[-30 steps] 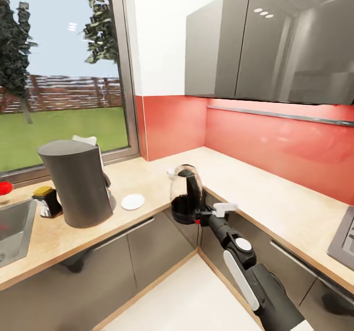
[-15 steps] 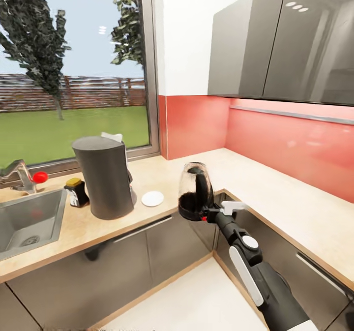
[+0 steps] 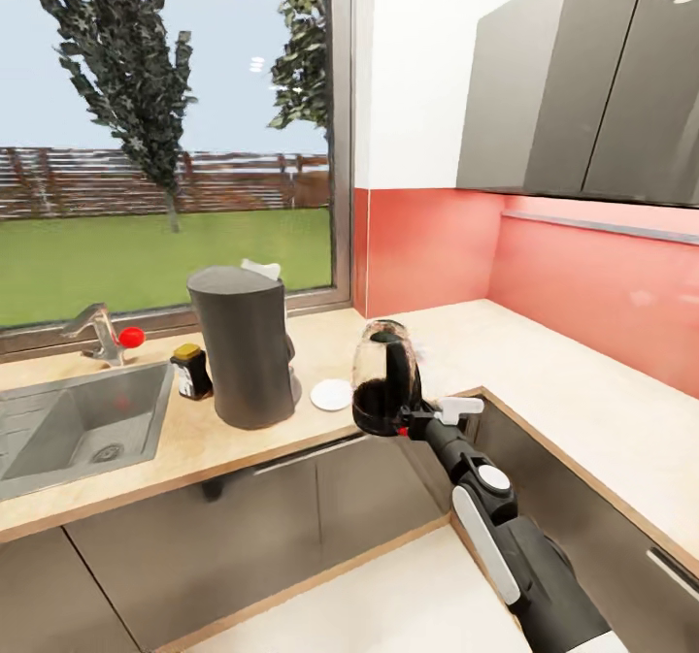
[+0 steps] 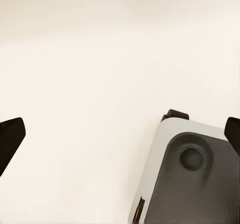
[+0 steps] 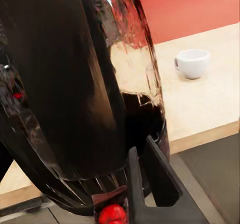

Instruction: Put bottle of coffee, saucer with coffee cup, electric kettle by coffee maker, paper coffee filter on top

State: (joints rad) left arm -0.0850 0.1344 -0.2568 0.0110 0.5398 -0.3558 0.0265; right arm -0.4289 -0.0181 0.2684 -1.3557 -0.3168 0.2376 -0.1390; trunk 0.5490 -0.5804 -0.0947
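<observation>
Swinging left with my base, my view now takes in the sink [image 3: 73, 425], and my right gripper [image 3: 403, 423] stays clamped on the electric kettle [image 3: 385, 378], off the countertop [image 3: 194, 444] edge. Placed: one coffee maker [image 3: 245, 345], filter [image 3: 260, 269] on top, one bottle of coffee [image 3: 191, 371] at its 9 o'clock, one saucer [image 3: 332, 394] at 3. Outstanding: kettle, and one coffee cup [image 5: 192, 62] off the saucer; left fingers [image 4: 11, 139] spread, empty.

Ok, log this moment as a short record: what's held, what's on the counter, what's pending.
held item: electric kettle, carried above the counter's front edge by the right tool
left tool: open, fingertips wide apart in the left wrist view
coffee maker: on the countertop
paper coffee filter: on top of the maker
bottle of coffee: beside the maker, sink side
saucer: beside the maker, bare
coffee cup: on the countertop, not on the saucer
pending: set kettle down, cup onto saucer
</observation>
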